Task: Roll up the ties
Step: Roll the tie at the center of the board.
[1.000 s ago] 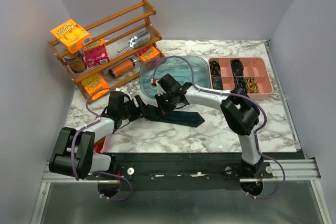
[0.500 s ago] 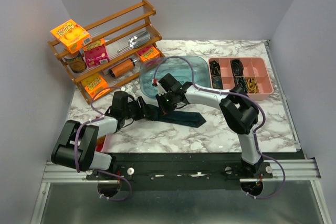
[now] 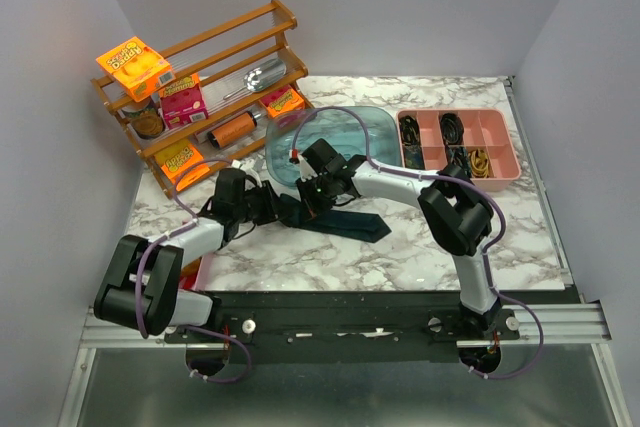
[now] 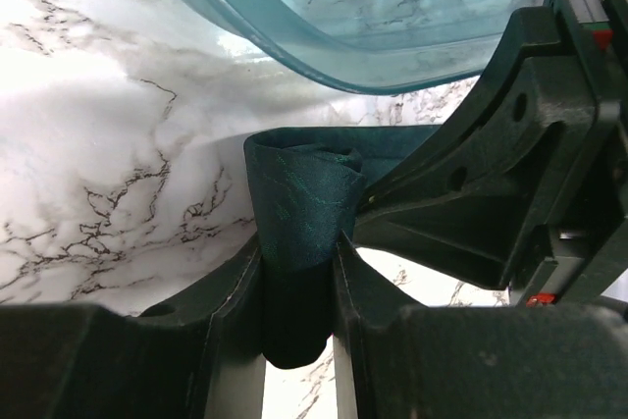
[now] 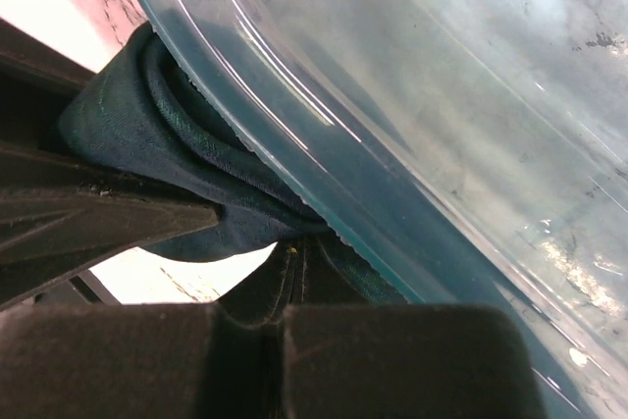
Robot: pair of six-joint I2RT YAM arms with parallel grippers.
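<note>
The dark teal tie (image 3: 352, 224) lies on the marble table just in front of the blue tub (image 3: 372, 117), its broad end toward the right. Its left end is wound into a small roll (image 4: 299, 193). My left gripper (image 4: 299, 254) is shut on that roll, a finger pressed on each side. My right gripper (image 5: 299, 254) is shut, its tips pinched into the fabric of the roll (image 5: 147, 134) right under the tub's rim (image 5: 324, 213). In the top view the left gripper (image 3: 278, 207) and right gripper (image 3: 316, 197) meet at the roll.
A wooden rack (image 3: 200, 87) with boxes and jars stands at the back left. A pink compartment tray (image 3: 460, 179) with small dark items sits at the back right. The tub wall (image 4: 373, 56) is close behind both grippers.
My left gripper has closed from wide open onto the roll, and the left arm has shifted slightly toward the tub. The right arm has held still.
</note>
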